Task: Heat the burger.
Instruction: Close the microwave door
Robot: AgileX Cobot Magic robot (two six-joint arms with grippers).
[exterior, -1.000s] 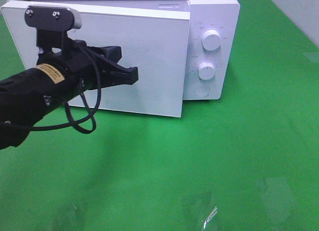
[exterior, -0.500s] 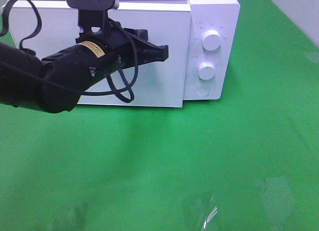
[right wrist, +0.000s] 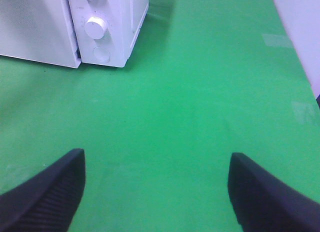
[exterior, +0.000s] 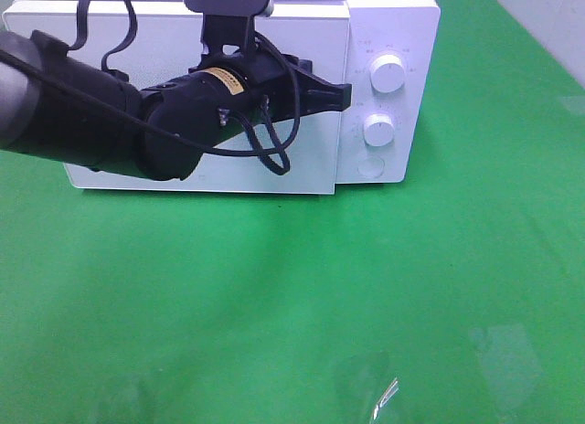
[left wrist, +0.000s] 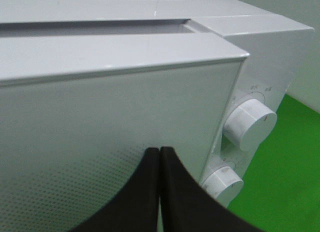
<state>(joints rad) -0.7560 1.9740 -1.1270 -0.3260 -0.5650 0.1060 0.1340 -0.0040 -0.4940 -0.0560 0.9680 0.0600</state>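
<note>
- The microwave (exterior: 388,26) stands at 12 o'clock on the green cloth (exterior: 366,296).
- Its door (exterior: 311,168) faces 6 o'clock, and a narrow gap shows along the door's top edge.
- The control panel (exterior: 402,113) sits at 3 o'clock of the door. It carries the upper knob (exterior: 388,74), with the lower knob (exterior: 378,130) and a round button (exterior: 370,166) below it toward 6 o'clock.
- The left gripper (exterior: 343,95) reaches in from 9 o'clock across the door, its tips near the door's 3 o'clock edge.
- In the wrist view the left gripper (left wrist: 159,153) has its fingers pressed together with nothing between them. The tips look to be against the door face, though the angle leaves contact unsure.
- The right gripper (right wrist: 157,192) hangs over bare cloth, its fingers (right wrist: 50,192) spread wide and holding nothing.
- The burger shows in no view, so I cannot tell where it is.
</note>
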